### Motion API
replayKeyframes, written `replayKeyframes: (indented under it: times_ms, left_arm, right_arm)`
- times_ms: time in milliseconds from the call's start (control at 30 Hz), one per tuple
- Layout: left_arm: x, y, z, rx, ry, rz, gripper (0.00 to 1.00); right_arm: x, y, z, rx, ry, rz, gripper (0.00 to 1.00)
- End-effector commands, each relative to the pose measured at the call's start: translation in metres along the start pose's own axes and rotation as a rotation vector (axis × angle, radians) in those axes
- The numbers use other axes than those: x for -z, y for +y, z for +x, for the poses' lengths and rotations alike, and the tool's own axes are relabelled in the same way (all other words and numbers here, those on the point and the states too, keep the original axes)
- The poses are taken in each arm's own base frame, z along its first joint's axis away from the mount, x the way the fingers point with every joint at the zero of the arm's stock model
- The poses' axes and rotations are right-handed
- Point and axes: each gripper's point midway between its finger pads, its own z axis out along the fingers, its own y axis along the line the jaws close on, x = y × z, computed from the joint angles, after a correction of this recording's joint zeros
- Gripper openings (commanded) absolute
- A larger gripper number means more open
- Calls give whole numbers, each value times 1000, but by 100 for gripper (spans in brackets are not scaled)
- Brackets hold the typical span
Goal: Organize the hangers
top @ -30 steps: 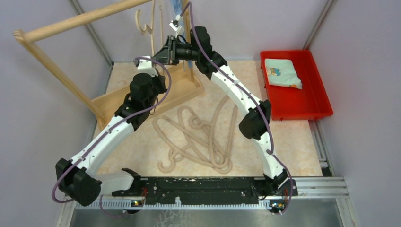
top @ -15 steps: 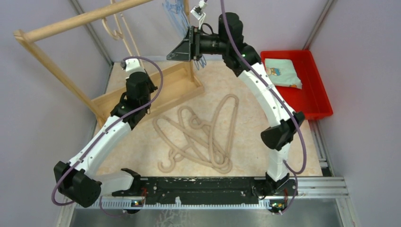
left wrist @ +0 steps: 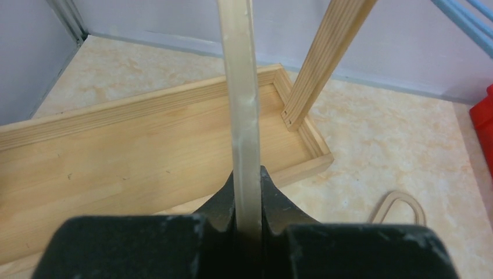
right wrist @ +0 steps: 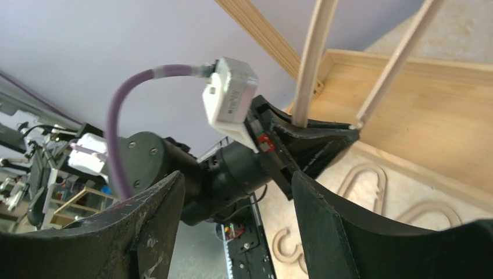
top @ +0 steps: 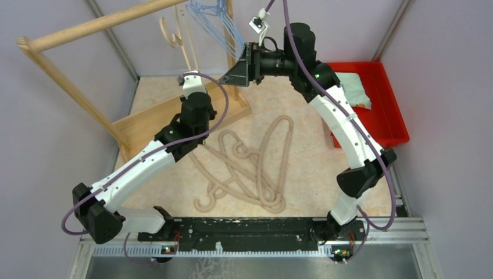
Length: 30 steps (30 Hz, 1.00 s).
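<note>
Left wrist view: left fingers (left wrist: 276,203) pinching an upright beige hanger (left wrist: 241,104), hook near the rail (top: 99,24); right fingers (right wrist: 349,232) spread beside hung blue hangers (top: 216,20); more beige hangers (top: 250,168) heaped on the surface (top: 308,189); risk: hanger twists in the pinch, missing rail.

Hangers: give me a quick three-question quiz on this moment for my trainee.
1. True or false: the right gripper is shut on a hanger.
2. What is the left gripper clamped on? A) beige hanger B) blue wire hanger C) folded cloth
3. Fill in: the loose beige hangers lie in a heap on the ____.
Key: 1 false, its jaws stand open with nothing between them; 2 A; 3 table.
</note>
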Motion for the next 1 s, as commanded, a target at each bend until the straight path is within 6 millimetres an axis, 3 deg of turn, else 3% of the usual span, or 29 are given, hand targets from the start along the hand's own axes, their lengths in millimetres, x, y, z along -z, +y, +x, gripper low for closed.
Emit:
replayKeyframes:
  times_ms: [0, 433, 867, 967]
  left_arm:
    - [4, 0, -11, -14, -28, -57, 0]
    - [-10, -8, -66, -123, -80, -147, 0]
    - [-62, 4, -72, -115, 73, -135, 0]
    - [-74, 3, -62, -147, 135, -127, 0]
  right_arm:
    - [35, 21, -19, 89, -86, 19, 68]
    - [50, 17, -23, 73, -112, 25, 68]
    - [66, 14, -30, 51, -139, 51, 68]
    - [71, 4, -26, 30, -142, 81, 68]
